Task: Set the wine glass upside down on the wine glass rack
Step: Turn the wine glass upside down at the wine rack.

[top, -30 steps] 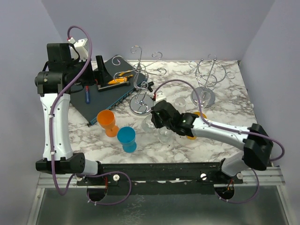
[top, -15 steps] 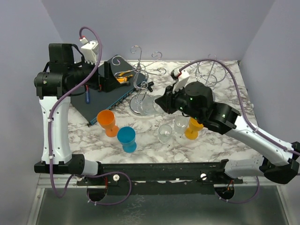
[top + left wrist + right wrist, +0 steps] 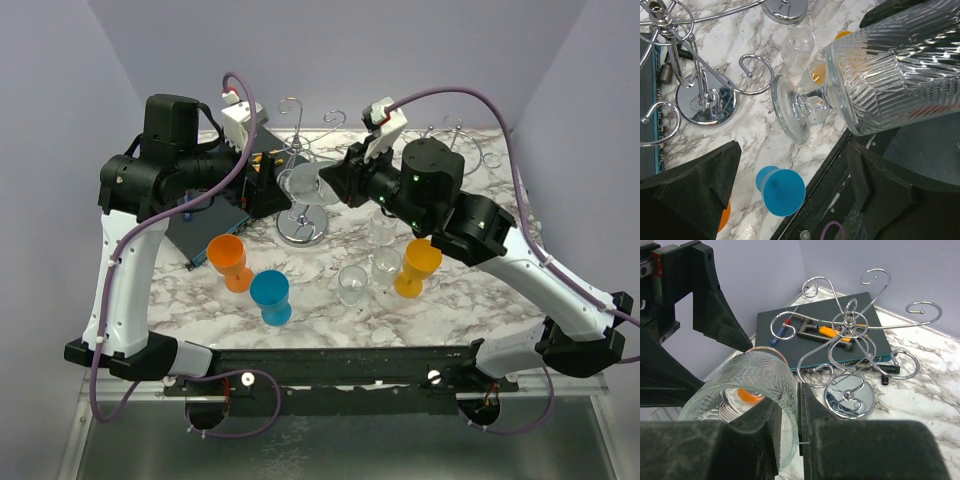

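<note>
Overhead, the right fingers [image 3: 338, 186] are pinching the wall of the wine glass [image 3: 303, 186] at its rim. The glass is hanging sideways in the air just above the wine glass rack [image 3: 302, 229], and the left fingers [image 3: 262, 186] are standing wide open beside its foot. This is looking like a handover, so the left should be closing firmly on the stem before the right lets go. From the left wrist, the foot is sitting ahead of the open gap, untouched, with one hook [image 3: 773, 76] just beside it and the blue cup [image 3: 782, 191] on the worktop [image 3: 755, 131] below. From the right wrist, curled wires are crowding the bowl's far side, so any turning is needing slow, small moves away from them.
</note>
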{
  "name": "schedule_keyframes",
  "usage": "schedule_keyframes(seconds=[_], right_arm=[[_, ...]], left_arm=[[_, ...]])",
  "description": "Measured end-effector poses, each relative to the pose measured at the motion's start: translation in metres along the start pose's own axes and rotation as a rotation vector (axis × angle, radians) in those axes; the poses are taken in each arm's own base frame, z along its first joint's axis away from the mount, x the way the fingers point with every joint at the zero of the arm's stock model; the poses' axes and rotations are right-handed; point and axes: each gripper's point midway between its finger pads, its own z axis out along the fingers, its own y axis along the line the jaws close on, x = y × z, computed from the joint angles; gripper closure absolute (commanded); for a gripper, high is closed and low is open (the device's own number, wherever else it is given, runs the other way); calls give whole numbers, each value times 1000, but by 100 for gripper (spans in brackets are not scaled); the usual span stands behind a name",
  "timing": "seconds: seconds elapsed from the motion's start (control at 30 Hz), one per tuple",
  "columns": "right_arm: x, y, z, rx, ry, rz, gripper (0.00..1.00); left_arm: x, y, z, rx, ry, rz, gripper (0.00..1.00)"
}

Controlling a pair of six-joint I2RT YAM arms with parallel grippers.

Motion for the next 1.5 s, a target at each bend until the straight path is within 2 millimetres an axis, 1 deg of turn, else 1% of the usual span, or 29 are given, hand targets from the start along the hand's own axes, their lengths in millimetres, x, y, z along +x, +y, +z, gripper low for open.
schedule_keyframes(seconds=[0.13,0.2,0.27,0.33,0.43,0.5,0.6,0.63,0.73,0.8,0.87,0.97,1.0,1.07,1.1,1.13,1.2,1.27,1.33,1.43,1.5], right_arm=[[5,1,9,1,11,-16,99],[6,2,10,-3,14,-16,99],[5,4,11,-13,6,-10,100],[0,8,11,-32,-16,4,100],[-4,13,10,-60,-40,26,99],[-3,14,10,-68,-43,37,99],[-4,16,12,-76,-54,56,99],[-5,17,12,-82,-60,65,99],[-6,20,12,-101,-77,89,99],[-5,22,12,-115,-82,101,100],[-5,25,12,-128,-81,111,99],[-4,28,14,-142,-82,125,99],[-4,27,14,-146,-84,127,99],[-1,29,15,-162,-81,114,98],[1,30,15,-167,-78,110,90],[1,31,15,-169,-78,109,80],[3,30,16,-170,-73,115,64],[4,34,15,-187,-67,136,47],[5,41,13,-214,-56,153,36],[14,46,11,-233,-18,159,23],[22,46,10,-234,12,158,17]], left_arm=[[6,3,3,-7,2,-2,15],[7,5,5,-8,0,-2,25],[7,7,8,-8,-5,-1,40],[8,10,12,-8,-7,-8,44],[7,14,19,-7,-20,-21,45],[6,15,21,-5,-28,-29,45],[3,13,20,-3,-43,-34,38],[2,13,19,-4,-48,-31,37],[0,11,16,-8,-63,-20,39],[1,10,15,-8,-68,-13,46],[2,8,13,-4,-69,-9,63],[3,0,11,24,-75,11,96],[4,-1,10,27,-73,14,100],[2,0,7,19,-84,-36,100],[3,0,6,16,-83,-49,100],[4,2,6,11,-81,-58,100],[6,3,7,7,-76,-37,100],[6,6,7,-1,-77,3,100],[5,9,7,-12,-80,64,100],[1,15,6,-37,-93,162,100],[-1,20,2,-67,-97,230,100]])
